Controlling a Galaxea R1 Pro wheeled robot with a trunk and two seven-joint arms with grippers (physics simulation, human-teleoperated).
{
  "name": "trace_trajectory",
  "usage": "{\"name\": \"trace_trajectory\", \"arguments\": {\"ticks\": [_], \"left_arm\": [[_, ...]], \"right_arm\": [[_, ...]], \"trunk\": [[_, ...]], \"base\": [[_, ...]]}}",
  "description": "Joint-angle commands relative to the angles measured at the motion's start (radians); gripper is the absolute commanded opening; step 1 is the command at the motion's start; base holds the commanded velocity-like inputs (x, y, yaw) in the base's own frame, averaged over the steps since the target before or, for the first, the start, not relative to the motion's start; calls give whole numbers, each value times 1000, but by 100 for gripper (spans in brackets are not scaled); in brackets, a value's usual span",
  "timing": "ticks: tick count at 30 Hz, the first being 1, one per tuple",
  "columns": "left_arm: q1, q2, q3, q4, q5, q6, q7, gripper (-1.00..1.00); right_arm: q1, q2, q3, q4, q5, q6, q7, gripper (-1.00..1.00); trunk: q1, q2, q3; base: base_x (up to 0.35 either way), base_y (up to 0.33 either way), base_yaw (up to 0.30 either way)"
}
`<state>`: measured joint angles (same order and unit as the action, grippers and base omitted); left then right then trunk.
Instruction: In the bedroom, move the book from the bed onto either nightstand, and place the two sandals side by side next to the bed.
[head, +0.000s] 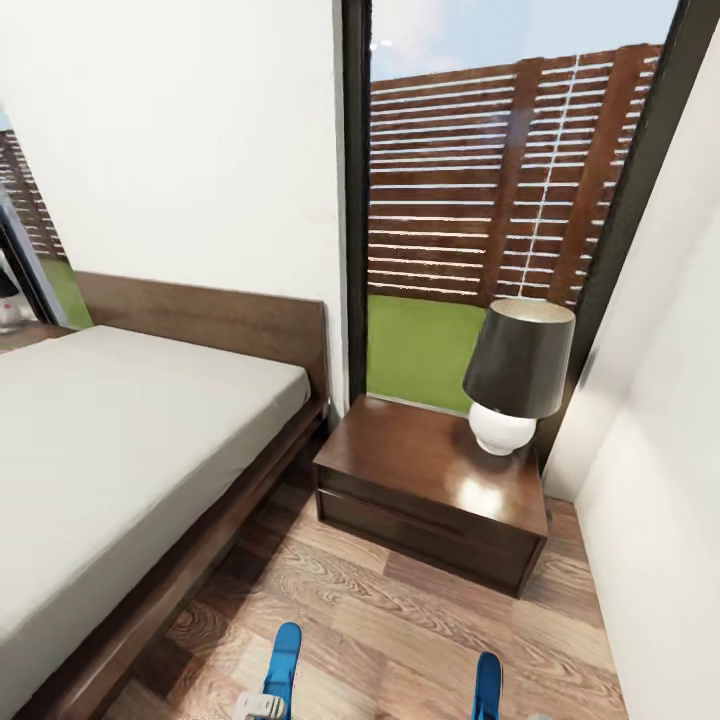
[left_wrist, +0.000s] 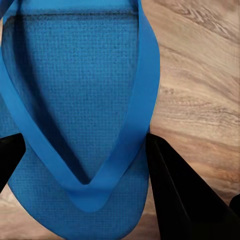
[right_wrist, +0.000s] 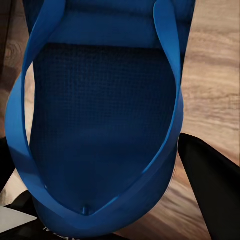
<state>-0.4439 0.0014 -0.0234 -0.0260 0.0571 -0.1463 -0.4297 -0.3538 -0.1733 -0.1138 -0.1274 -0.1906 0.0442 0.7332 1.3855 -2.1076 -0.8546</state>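
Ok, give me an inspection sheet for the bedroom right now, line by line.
Surface: wood floor beside the bed.
Job's things: left sandal and right sandal, apart; nightstand by the bed; book: nothing seen.
Clutter: lamp on the nightstand.
Grippers: left gripper astride a sandal, jaws apart; right gripper likewise, grip unclear.
Cables: nothing seen.
Surroundings: white walls, window onto fence and grass.

Sandals: two bright blue flip-flops, left sandal (head: 283, 655) and right sandal (head: 487, 684), seen apart above wooden floor.
Bed (head: 120, 450): pale mattress, dark frame.
Nightstand (head: 430, 490): placed beside bed.
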Motion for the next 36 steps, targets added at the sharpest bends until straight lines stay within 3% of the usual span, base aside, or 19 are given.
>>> {"name": "trace_trajectory", "arguments": {"ticks": [1,36], "left_arm": [[-1,0,-3,1,4,-2,-4,-100],[-1,0,-3,1,4,-2,-4,-100]], "right_arm": [[0,0,-7,0,0,5,5,-100],[0,0,-7,0,-1,5,5,-100]], "trunk": [[0,0,-1],[0,0,-1]], "base": [[0,0,288],[-10,0,288]]}}
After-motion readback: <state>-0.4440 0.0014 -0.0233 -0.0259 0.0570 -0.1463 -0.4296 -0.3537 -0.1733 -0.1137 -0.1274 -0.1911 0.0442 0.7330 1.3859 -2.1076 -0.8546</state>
